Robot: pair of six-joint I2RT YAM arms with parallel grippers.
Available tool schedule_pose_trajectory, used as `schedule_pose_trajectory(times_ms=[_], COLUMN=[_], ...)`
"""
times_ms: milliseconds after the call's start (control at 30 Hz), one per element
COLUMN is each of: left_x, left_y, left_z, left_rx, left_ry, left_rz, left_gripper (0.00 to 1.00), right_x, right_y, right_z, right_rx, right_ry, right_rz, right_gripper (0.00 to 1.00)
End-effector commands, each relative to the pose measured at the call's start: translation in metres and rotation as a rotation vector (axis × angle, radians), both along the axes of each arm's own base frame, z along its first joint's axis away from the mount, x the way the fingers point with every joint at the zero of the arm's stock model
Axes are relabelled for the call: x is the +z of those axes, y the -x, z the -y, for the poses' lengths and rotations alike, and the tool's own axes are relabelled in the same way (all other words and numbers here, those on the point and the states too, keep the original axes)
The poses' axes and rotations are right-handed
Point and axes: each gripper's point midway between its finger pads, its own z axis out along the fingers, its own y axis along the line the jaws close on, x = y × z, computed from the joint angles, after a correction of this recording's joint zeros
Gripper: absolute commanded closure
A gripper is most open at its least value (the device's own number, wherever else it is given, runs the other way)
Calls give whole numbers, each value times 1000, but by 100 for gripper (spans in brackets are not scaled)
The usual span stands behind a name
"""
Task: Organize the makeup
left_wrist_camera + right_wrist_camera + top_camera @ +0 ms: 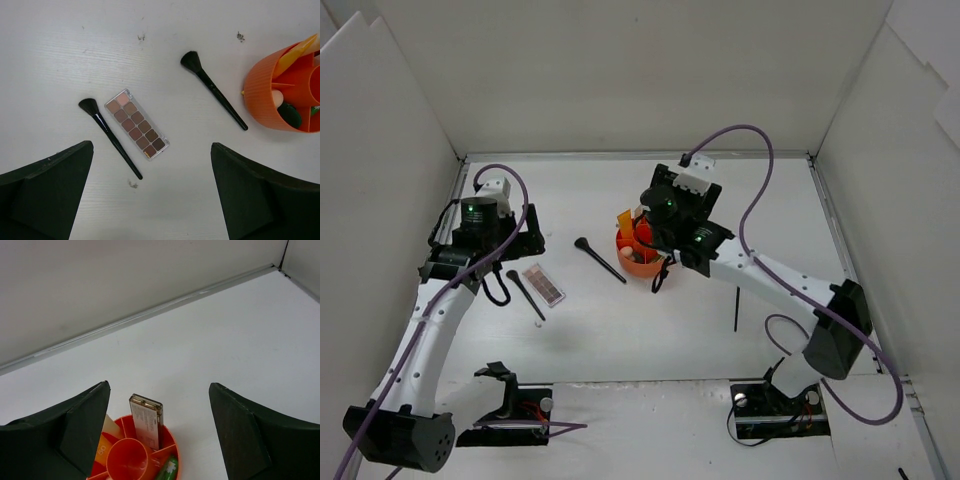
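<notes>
1. Rectangular clear-cased eyeshadow palette (136, 124), two rows of brown-to-pink pans: lay flat and face up on the table, set diagonally.
2. Black-handled brush with dark fluffy head (110, 137): lay flat just beside the palette, roughly parallel to it, not touching.
3. Second black brush of the same kind (214, 91): lay flat between the palette and the ribbed orange round holder (262, 95), handle tip near the holder's wall.
4. Orange-yellow flat tube (295, 52): stood tilted in the holder, end above the rim.
5. Beige rounded piece (276, 95) and dark green rounded piece (290, 114): sat in the same compartment.
6. Slim beige rectangular case (146, 420): stood upright in a compartment.
7. Small green tube (169, 469): rested in an outer compartment.
</notes>
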Motion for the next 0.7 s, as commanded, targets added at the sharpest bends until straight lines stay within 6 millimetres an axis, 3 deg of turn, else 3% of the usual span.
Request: schedule_pose_trajectory(times_ms=[0, 200, 233, 367, 667], left_x=[-10, -61, -65, -81, -125], left_y=[-3, -4, -7, -22, -43], left_z=[-6, -6, -5, -1, -12], left_rx=[110, 265, 274, 322, 505], left_ry=[44, 132, 140, 179, 129], left_rz=[-55, -250, -255, -278, -427], left_gripper=[1, 1, 1, 21, 24], right_x=[28, 0, -2, -20, -39], right_y=[15, 38, 41, 55, 79], right_z=[24, 59, 65, 82, 121], right_rx=[39, 74, 69, 74, 39], right_ry=[28, 60, 61, 52, 22], right_rz=[15, -43, -46, -63, -58], right_gripper=[22, 21, 21, 21, 21])
